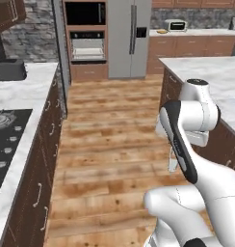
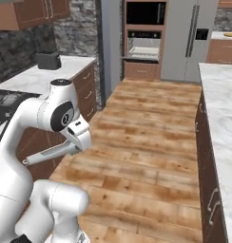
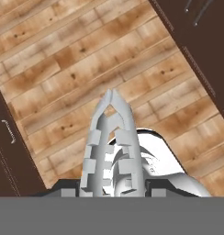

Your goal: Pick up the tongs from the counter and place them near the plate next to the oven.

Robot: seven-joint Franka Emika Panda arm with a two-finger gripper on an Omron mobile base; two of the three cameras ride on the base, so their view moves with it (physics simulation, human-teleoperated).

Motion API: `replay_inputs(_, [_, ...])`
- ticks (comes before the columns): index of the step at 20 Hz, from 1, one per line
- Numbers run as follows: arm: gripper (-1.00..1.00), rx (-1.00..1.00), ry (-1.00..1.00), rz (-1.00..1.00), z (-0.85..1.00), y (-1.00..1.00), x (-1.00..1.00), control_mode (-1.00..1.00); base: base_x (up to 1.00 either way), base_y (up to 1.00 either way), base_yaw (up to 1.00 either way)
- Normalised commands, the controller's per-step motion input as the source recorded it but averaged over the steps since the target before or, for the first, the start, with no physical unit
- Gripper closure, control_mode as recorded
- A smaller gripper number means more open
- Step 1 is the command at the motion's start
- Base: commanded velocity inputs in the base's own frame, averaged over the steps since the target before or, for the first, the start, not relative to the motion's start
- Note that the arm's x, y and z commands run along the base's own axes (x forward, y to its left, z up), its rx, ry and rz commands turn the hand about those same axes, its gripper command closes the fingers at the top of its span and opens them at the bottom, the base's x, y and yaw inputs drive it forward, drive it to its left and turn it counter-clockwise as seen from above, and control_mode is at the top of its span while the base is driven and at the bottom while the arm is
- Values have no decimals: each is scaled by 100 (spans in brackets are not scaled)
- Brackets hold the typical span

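Tongs (image 3: 111,137) sit clamped in my claw (image 3: 111,186), tips together, hanging over the wood floor (image 3: 86,59) between the dark cabinet (image 3: 205,41) runs.

**What I am failing to make out**

My own white arm is covering my pincer in the left base view. The slender silvery-grey metal tongs (image 3: 111,147) are running off the hand view's bottom edge, their joined end hidden; my fingertips are showing on either side of them.
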Motion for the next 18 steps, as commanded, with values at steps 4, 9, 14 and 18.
replay_inputs(4, [100,0,0,0,0,0,0,100,100,23,-17])
replay_inputs(9, [100,0,0,0,0,0,0,100,100,30,-16])
replay_inputs(14, [100,0,0,0,0,0,0,100,100,33,-15])
replay_inputs(18, [100,0,0,0,0,0,0,100,100,33,-14])
